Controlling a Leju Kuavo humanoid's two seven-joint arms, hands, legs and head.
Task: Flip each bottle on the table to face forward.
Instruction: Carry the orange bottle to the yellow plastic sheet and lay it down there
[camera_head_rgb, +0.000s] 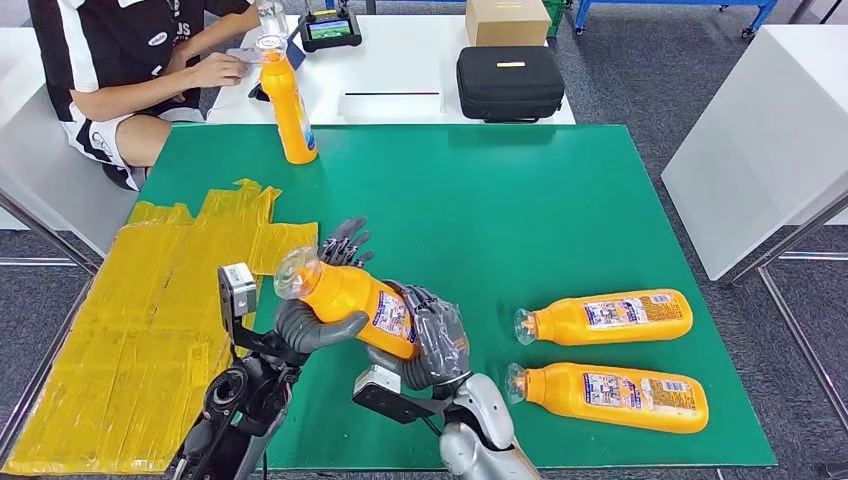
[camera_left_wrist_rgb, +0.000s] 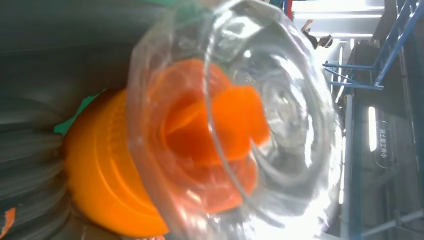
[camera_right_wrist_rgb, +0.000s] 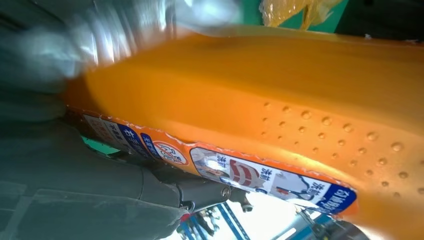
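- Held bottle (camera_head_rgb: 350, 303) is gripped above the green mat's (camera_head_rgb: 520, 200) near edge: left hand (camera_head_rgb: 318, 325) fingers open around the neck, right hand (camera_head_rgb: 432, 338) fingers curled round the body.
- Step judged: mid-handover from right hand to left; next, left hand closes on the bottle and right hand lets go.
- Two lying bottles (camera_head_rgb: 605, 318) (camera_head_rgb: 610, 396) remain on the mat's right.

Green table (camera_head_rgb: 560, 200), white desk (camera_head_rgb: 420, 70), grey floor (camera_head_rgb: 640, 90)
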